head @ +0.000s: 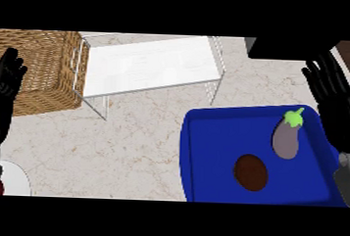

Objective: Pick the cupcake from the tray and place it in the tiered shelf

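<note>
So the blue tray (221, 136) sat on the bench (134, 143) with two things in it: the brown cupcake (251, 172) toward the front, and an eggplant (286, 138) just beside it, further back. The white shelf (151, 65) stood behind the tray, with a wicker basket (42, 61) right next to it. The left robot hand (5, 89) and right robot hand (334, 101) were both spread, fingers up, holding nothing, one at each side edge.

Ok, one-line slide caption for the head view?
Cupcake and eggplant in the blue tray, tiered shelf behind, left hand and right hand open at the sides.
</note>
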